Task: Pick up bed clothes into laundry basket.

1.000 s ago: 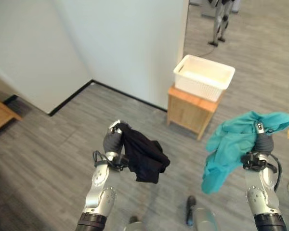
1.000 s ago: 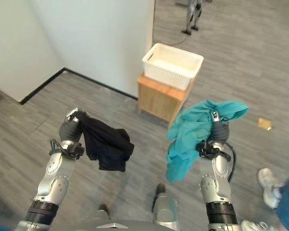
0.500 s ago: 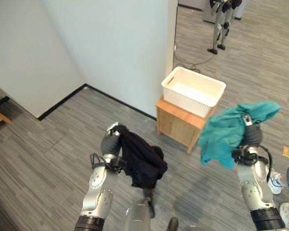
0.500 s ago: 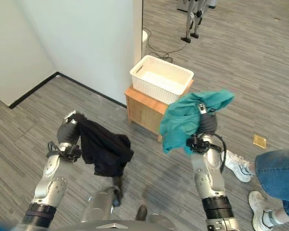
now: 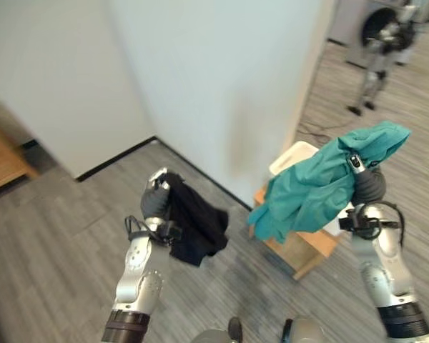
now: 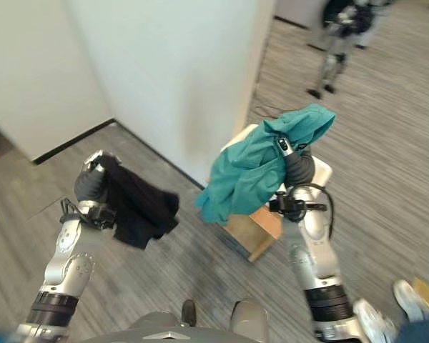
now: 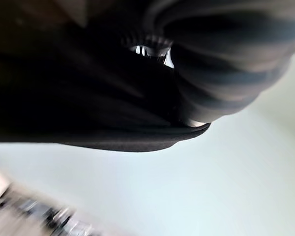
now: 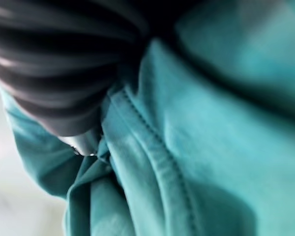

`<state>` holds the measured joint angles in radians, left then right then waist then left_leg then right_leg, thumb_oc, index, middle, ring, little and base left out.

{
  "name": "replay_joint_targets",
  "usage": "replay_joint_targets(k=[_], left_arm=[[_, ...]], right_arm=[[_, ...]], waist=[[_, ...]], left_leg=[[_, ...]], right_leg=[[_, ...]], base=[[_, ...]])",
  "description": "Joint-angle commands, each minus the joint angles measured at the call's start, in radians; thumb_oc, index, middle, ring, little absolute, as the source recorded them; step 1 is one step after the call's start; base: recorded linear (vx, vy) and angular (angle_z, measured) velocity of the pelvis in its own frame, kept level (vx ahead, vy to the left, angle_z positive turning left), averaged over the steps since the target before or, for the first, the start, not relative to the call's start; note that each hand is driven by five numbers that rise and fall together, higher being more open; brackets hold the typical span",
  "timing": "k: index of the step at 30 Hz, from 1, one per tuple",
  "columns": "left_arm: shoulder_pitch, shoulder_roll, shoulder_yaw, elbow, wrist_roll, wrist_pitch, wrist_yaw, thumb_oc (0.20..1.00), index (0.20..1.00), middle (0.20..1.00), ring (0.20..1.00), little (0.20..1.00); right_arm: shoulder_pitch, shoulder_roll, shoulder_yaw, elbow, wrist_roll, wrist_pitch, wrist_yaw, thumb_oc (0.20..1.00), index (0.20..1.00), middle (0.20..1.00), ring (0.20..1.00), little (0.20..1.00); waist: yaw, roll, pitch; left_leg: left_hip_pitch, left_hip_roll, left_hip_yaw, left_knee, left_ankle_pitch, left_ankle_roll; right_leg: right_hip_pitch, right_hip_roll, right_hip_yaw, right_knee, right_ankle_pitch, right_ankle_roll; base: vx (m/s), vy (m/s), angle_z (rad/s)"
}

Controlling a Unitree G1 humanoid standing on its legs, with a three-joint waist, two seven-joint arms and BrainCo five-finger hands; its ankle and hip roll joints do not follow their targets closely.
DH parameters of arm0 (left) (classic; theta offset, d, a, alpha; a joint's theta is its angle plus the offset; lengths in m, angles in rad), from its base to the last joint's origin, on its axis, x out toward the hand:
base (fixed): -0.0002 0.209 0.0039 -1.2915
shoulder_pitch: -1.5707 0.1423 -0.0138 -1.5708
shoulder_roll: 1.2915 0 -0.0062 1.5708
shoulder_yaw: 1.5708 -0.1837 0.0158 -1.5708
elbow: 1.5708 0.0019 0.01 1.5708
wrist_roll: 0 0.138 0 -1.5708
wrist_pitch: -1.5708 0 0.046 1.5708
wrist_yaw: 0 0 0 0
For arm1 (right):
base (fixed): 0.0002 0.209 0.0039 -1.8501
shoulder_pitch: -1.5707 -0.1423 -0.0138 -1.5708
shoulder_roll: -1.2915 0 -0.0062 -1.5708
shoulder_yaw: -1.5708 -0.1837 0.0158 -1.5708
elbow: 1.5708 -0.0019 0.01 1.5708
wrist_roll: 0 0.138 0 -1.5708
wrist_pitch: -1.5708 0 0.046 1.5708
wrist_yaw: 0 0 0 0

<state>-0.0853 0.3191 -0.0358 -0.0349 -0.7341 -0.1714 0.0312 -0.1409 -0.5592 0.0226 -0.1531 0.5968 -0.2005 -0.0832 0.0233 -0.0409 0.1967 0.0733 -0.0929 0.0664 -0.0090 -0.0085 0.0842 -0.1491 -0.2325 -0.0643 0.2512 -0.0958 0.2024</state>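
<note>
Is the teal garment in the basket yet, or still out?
Out. The teal garment hangs bunched from the raised right hand, in front of the white basket on its wooden stand.

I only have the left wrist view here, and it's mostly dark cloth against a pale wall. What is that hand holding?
Observer: The left hand is curled round a black garment that hangs from it above the floor.
Operator: And the other arm?
Observer: The right hand is raised with a teal garment draped over it.
Operator: Is the basket anywhere near?
Observer: The white laundry basket sits on a small wooden stand beside the wall, mostly hidden behind the teal cloth.
</note>
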Motion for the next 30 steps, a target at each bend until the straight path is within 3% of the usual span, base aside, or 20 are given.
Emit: replay_joint_targets(k=[1,4,5,6,7,13,16,25,30], left_arm=[[0.002,0.031,-0.055,-0.046,-0.02,-0.059,-0.074,0.2,0.2,0.2,0.2,0.2],[0.028,0.014,-0.073,-0.057,-0.07,-0.046,-0.109,0.2,0.2,0.2,0.2,0.2],[0.057,0.013,-0.084,-0.054,-0.079,-0.032,-0.127,0.2,0.2,0.2,0.2,0.2],[0.09,0.031,-0.103,-0.054,-0.084,-0.021,-0.14,0.2,0.2,0.2,0.2,0.2],[0.098,0.036,-0.113,-0.055,-0.087,-0.018,-0.144,0.2,0.2,0.2,0.2,0.2],[0.104,0.076,-0.161,-0.06,-0.106,-0.005,-0.163,0.2,0.2,0.2,0.2,0.2],[0.09,0.075,-0.168,-0.058,-0.127,-0.005,-0.156,0.2,0.2,0.2,0.2,0.2],[0.119,0.057,-0.132,-0.075,-0.159,-0.016,-0.143,0.2,0.2,0.2,0.2,0.2],[0.101,0.089,-0.14,-0.113,-0.193,-0.029,-0.15,0.2,0.2,0.2,0.2,0.2]], right_arm=[[-0.168,-0.087,-0.122,-0.021,-0.049,-0.091,0.014,0.2,0.2,0.2,0.2,0.2],[-0.254,-0.164,-0.099,0.077,-0.062,-0.094,-0.007,0.2,0.2,0.2,0.2,0.2],[-0.294,-0.248,-0.076,0.136,-0.082,-0.075,0.0,0.2,0.2,0.2,0.2,0.2],[-0.387,-0.395,-0.023,0.244,-0.114,-0.041,-0.01,0.2,0.2,0.2,0.2,0.2],[-0.441,-0.459,0.021,0.298,-0.126,-0.031,-0.012,0.2,0.2,0.2,0.2,0.2],[-0.719,-0.614,0.224,0.542,-0.219,-0.023,-0.052,0.2,0.2,0.2,0.2,0.2],[-0.774,-0.612,0.262,0.58,-0.23,-0.021,-0.075,0.2,0.2,0.2,0.2,0.2],[-0.647,-0.539,0.191,0.558,-0.222,-0.012,-0.054,0.2,0.2,0.2,0.2,0.2],[-0.701,-0.46,0.243,0.686,-0.247,0.002,-0.083,0.2,0.2,0.2,0.2,0.2]], waist=[[0.019,-0.042,-0.063],[0.018,-0.039,-0.073],[0.024,-0.043,-0.081],[0.03,-0.048,-0.085],[0.03,-0.049,-0.083],[0.029,-0.046,-0.085],[0.024,-0.04,-0.076],[0.021,-0.021,-0.027],[0.03,0.005,0.046]], left_leg=[[0.01,0.126,0.081,-0.041,0.025,-0.106],[0.007,0.137,0.061,-0.041,0.024,-0.12],[0.007,0.147,0.061,-0.041,0.031,-0.129],[0.011,0.156,0.055,-0.052,0.038,-0.142],[0.013,0.162,0.053,-0.055,0.042,-0.147],[0.007,0.181,0.037,-0.073,0.06,-0.168],[-0.002,0.185,0.034,-0.072,0.064,-0.173],[-0.029,0.184,0.039,-0.075,0.073,-0.175],[-0.092,0.176,0.034,-0.075,0.092,-0.176]], right_leg=[[0.162,0.051,-0.069,-0.213,0.157,-0.001],[0.186,0.068,-0.096,-0.248,0.143,-0.013],[0.2,0.077,-0.102,-0.26,0.138,-0.021],[0.215,0.091,-0.113,-0.28,0.135,-0.029],[0.221,0.096,-0.119,-0.288,0.136,-0.034],[0.237,0.126,-0.14,-0.33,0.14,-0.047],[0.225,0.132,-0.137,-0.329,0.141,-0.051],[0.185,0.133,-0.124,-0.33,0.153,-0.057],[0.11,0.13,-0.106,-0.328,0.178,-0.058]], base=[[0.23,-0.227,0.63],[0.16,-0.176,0.28],[0.13,-0.15,0.3],[0.15,-0.191,0.22],[0.09,-0.128,0.13],[0.04,-0.065,0.02],[0.0,-0.031,0.09],[-0.02,-0.012,-0.07],[-0.11,-0.002,-0.04]])
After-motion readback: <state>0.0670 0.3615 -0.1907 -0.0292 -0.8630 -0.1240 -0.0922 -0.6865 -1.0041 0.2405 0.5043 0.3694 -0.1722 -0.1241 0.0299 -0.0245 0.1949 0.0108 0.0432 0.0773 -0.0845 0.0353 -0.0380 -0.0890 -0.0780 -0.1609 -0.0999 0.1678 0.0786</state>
